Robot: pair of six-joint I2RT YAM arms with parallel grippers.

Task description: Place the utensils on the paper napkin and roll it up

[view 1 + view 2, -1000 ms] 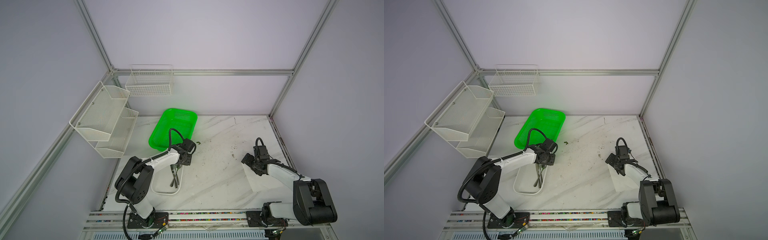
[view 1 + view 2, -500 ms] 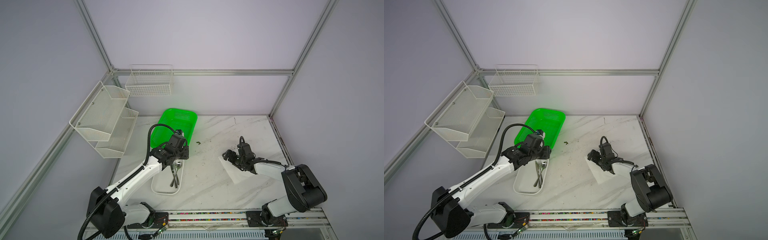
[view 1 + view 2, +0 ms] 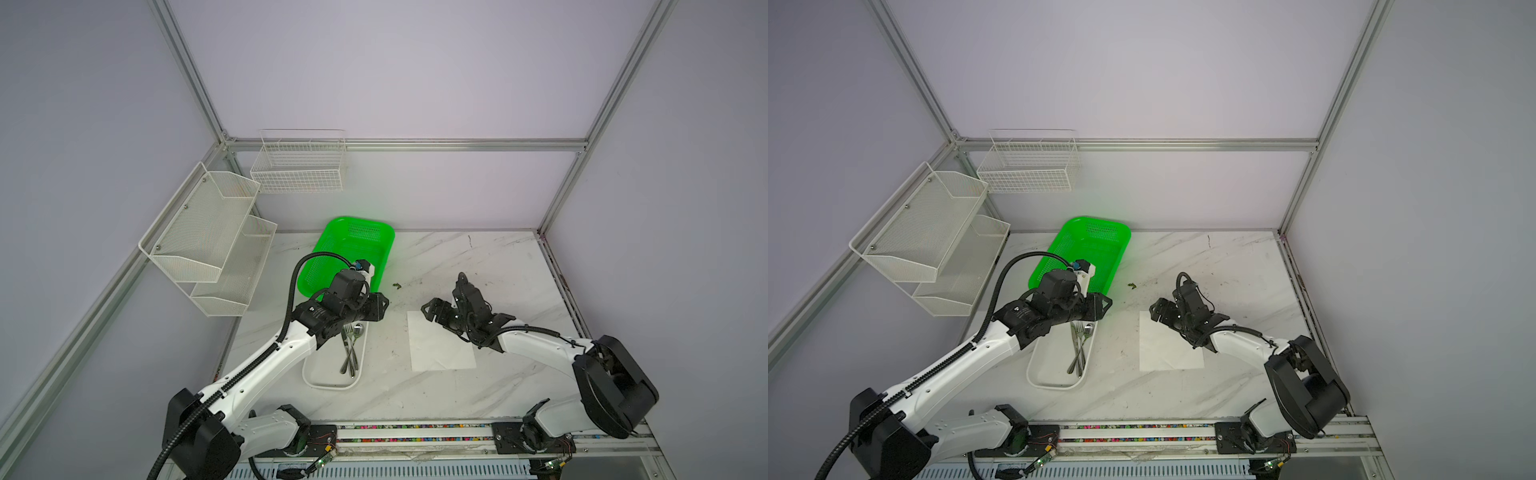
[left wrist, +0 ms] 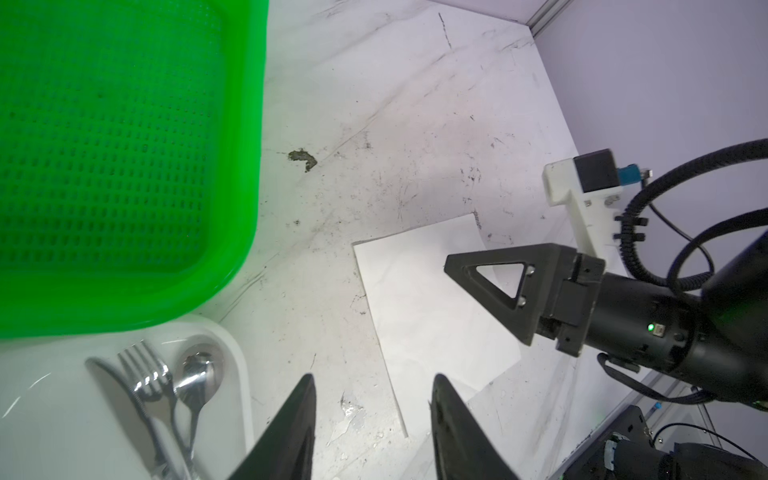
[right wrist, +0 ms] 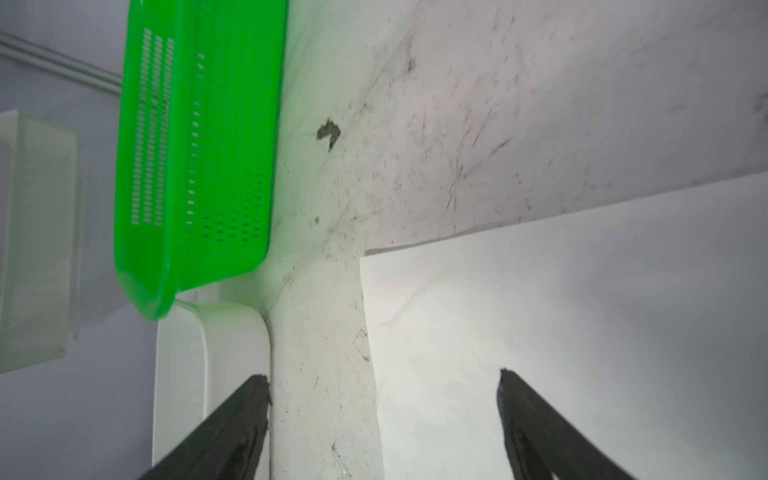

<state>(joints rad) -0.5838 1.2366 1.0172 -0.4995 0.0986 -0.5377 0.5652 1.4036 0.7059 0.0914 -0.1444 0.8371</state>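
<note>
The utensils, a fork (image 4: 145, 374), spoon (image 4: 197, 372) and knife (image 4: 110, 384), lie bunched in a white tray (image 3: 328, 384) in both top views, seen as one silver bundle (image 3: 350, 351) (image 3: 1079, 351). The paper napkin (image 3: 438, 347) (image 3: 1167, 347) (image 4: 424, 316) (image 5: 582, 332) lies flat on the marble, right of the tray. My left gripper (image 3: 379, 307) (image 3: 1102, 307) (image 4: 372, 378) hovers open and empty beyond the tray's far end, beside the napkin. My right gripper (image 3: 434, 311) (image 3: 1158, 311) (image 5: 384, 374) is open, low over the napkin's far left corner, straddling its edge.
A green perforated basket (image 3: 357, 245) (image 3: 1092, 241) stands behind the tray, almost touching it. White wire racks (image 3: 208, 232) (image 3: 299, 166) hang on the left and back walls. A small dark scrap (image 4: 303, 158) lies on the marble between the basket and the napkin.
The right gripper has swept left toward the middle, and the napkin has shifted left with it. The left arm has stretched out, its gripper lifting from over the tray toward the tray's far end.
</note>
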